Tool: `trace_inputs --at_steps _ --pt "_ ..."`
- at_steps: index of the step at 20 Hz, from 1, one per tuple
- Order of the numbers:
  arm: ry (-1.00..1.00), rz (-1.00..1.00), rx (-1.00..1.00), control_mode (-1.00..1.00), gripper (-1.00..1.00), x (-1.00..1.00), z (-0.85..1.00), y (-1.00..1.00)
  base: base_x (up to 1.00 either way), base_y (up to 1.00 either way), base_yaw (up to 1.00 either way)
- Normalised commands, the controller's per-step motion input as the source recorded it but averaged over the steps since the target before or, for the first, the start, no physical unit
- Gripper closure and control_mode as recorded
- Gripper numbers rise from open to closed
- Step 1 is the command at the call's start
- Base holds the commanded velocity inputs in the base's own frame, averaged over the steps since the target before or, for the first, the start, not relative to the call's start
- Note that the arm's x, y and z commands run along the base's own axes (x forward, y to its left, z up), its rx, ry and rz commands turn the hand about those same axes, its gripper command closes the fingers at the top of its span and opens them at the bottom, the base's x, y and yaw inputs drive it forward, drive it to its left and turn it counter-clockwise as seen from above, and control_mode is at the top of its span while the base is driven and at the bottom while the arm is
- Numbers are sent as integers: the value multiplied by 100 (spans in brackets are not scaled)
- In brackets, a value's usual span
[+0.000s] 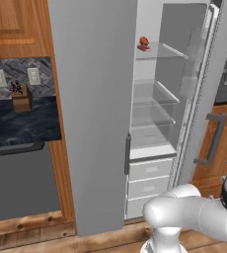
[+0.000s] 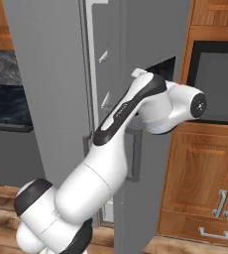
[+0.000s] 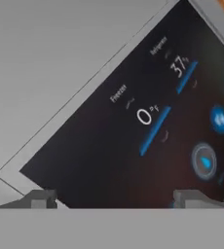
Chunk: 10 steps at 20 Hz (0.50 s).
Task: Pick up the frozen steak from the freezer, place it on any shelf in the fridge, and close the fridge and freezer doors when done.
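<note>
wooden floor (image 1: 31, 232), wood cabinets (image 2: 205, 173), dark counter (image 1: 21, 123), one grey door open

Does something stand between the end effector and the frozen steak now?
Yes. The end effector faces the dark dispenser panel on the wide light-grey door; that open door stands between it and the small dark-red steak on the clear glass shelf.

Arm (image 2: 93, 183): glossy white rounded link housings, smooth and tube-like, joined by dark charcoal bands at the joints. A black strip with faint pale lettering runs along the forearm link. A round dark cap with a small centre mark closes the wrist joint end. Finger tips (image 3: 38, 199): small, blocky, grey.
</note>
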Motion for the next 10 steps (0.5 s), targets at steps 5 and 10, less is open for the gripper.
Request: trace_inputs --at_steps 5,10 --pt "-12 10 25 -100 -100 84 20 99 0 0 0" --pt "-7 -1 11 -100 -100 83 21 68 0 0 0"
